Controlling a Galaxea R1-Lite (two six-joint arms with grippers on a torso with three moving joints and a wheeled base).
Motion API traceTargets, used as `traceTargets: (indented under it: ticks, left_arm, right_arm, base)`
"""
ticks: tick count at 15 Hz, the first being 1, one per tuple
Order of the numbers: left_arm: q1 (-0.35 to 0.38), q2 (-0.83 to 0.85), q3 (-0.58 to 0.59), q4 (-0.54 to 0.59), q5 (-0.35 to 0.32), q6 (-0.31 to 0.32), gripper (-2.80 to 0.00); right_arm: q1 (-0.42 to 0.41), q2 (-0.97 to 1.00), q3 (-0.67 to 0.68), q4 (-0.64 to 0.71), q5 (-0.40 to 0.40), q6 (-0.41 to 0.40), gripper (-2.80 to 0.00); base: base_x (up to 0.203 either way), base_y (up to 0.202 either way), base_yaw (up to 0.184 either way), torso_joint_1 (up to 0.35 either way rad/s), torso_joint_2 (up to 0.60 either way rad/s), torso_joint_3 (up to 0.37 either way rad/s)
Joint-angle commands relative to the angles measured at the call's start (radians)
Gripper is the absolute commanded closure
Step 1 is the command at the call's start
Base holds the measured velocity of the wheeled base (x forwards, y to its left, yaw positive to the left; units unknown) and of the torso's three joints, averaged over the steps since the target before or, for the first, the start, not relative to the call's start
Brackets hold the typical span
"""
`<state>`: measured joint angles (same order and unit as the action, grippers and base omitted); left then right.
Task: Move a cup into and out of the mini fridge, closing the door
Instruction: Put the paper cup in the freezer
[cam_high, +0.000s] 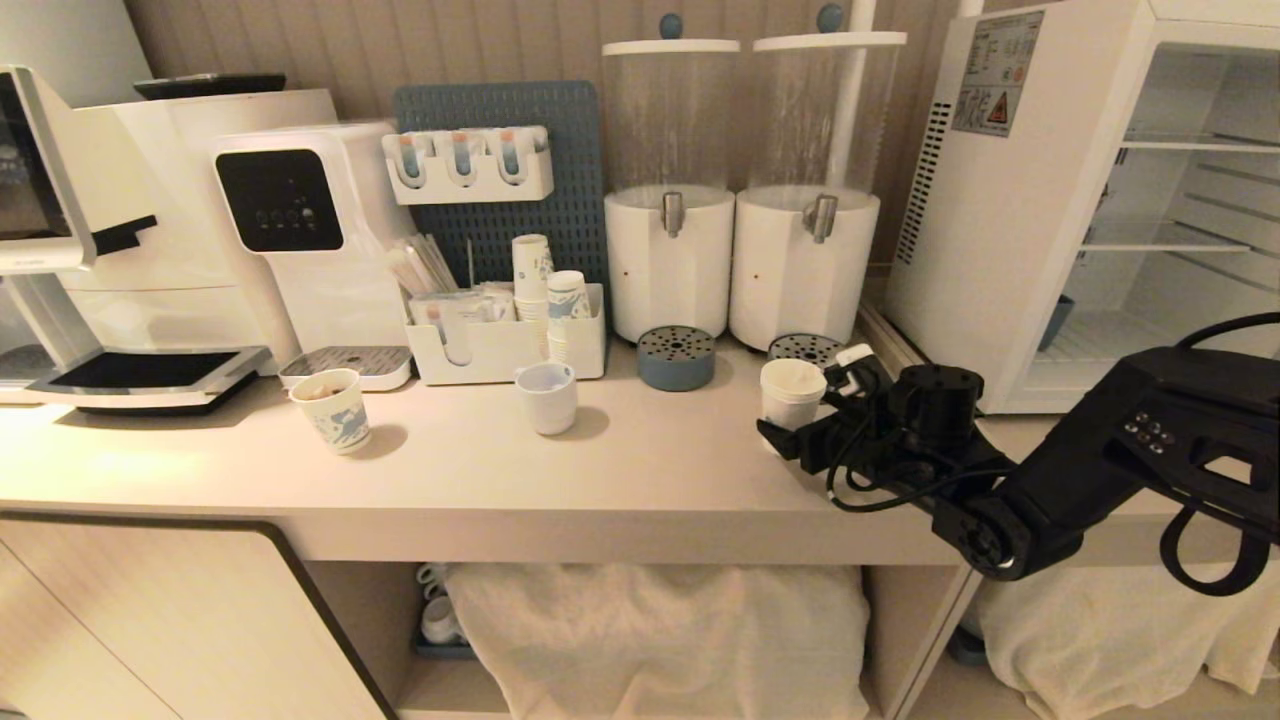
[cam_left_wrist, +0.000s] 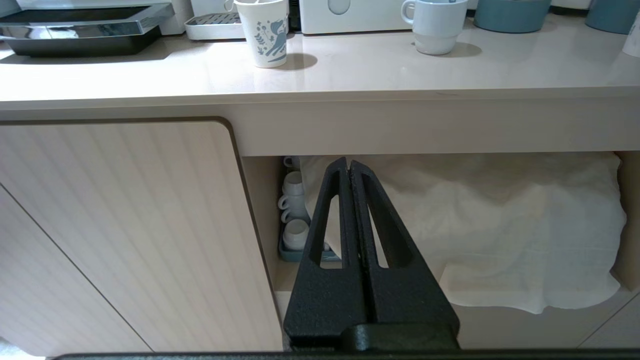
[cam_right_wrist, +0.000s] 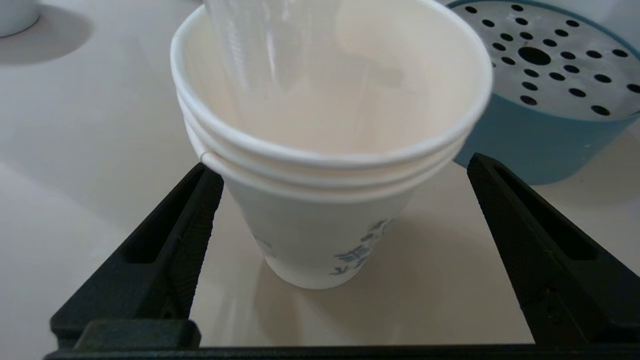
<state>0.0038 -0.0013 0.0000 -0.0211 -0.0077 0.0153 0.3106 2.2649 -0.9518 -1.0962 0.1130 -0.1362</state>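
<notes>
On the counter (cam_high: 600, 470), beside the mini fridge (cam_high: 1010, 230) | cup (cam_right_wrist: 320, 165) is flanked by the spread right gripper (cam_right_wrist: 340, 170), untouched | left gripper (cam_left_wrist: 348, 167) is clenched, empty, below the counter

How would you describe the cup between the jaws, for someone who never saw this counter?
Start at the mini fridge at the counter's right end. Just left of it, before the right-hand drip tray, stands the cup. Unlike the patterned paper cup and ceramic cup, it shows three stacked rims.

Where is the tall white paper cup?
The cup stands on the counter, right side of the head view, between the open right gripper fingers.
</notes>
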Motion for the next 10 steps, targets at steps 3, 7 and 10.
traceTargets:
  ticks: [3, 7, 10]
  left_arm:
    - [-0.001, 0.001, 0.006, 0.0, 0.0, 0.0, 0.0]
    - [0.0, 0.001, 0.006, 0.0, 0.0, 0.0, 0.0]
    - [-0.001, 0.001, 0.006, 0.0, 0.0, 0.0, 0.0]
  right_arm:
    - [-0.001, 0.01, -0.008, 0.01, 0.002, -0.002, 0.0]
    - [-0.001, -0.013, 0.009, 0.013, 0.002, 0.0, 0.0]
    - [-0.001, -0.066, 0.044, 0.021, 0.005, 0.015, 0.0]
  base:
    - [0.0, 0.0, 0.0, 0.0, 0.0, 0.0]
    - [0.0, 0.0, 0.0, 0.0, 0.0, 0.0]
    - [0.0, 0.0, 0.0, 0.0, 0.0, 0.0]
